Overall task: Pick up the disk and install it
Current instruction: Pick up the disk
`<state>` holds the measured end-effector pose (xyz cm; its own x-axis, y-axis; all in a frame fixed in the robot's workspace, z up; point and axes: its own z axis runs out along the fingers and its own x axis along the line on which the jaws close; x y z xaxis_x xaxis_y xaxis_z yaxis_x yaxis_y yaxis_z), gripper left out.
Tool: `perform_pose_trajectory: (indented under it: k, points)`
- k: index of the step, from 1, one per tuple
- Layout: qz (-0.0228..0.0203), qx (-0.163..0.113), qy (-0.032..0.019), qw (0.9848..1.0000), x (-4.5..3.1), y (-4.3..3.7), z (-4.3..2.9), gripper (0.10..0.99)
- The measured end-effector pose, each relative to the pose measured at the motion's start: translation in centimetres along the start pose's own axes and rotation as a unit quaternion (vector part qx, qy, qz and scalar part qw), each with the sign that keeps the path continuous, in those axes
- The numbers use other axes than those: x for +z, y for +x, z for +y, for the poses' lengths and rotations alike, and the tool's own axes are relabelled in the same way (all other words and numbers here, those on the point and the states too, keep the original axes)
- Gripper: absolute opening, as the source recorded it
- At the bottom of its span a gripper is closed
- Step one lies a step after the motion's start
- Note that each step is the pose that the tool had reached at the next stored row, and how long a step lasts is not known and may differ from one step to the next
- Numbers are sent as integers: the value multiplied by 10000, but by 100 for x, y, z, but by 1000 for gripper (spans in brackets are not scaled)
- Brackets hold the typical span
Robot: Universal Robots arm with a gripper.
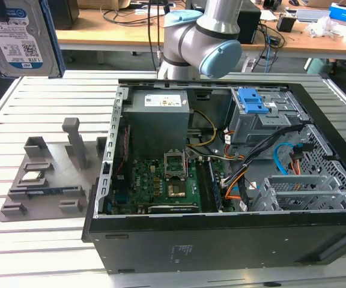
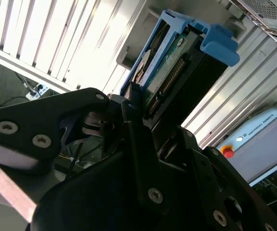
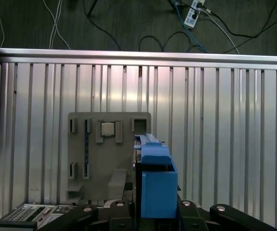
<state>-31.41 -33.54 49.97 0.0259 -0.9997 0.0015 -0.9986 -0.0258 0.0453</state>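
The pincer (image 2: 137,103) is closed on the disk (image 2: 169,67) and holds it upright in the air. The disk hangs above the grey holder plate (image 3: 81,159) on the bench (image 3: 225,144), to one side of the open computer case (image 1: 221,246).

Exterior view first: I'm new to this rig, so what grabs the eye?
The disk looms at the exterior view's upper left, high above the table. In the second wrist view the end effector is shut on it. The open computer case sits centre, a grey fixture at the exterior view's left of it.
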Motion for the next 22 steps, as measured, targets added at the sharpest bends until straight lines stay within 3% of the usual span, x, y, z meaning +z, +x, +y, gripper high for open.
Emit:
perform_pose_trajectory:
  k: [4,10,15,19,21,22]
  points:
    - [0,0,0,10000,-9,5,-198,361]
    - [0,0,0,10000,-19,10,-416,361]
    - [0,-1,-2,10000,-32,14,-699,361]
    - [0,-1,-2,10000,-40,17,-878,361]
    - [1,0,-3,10000,-47,20,-1030,361]
    - [1,-1,-4,10000,-49,21,-1073,361]
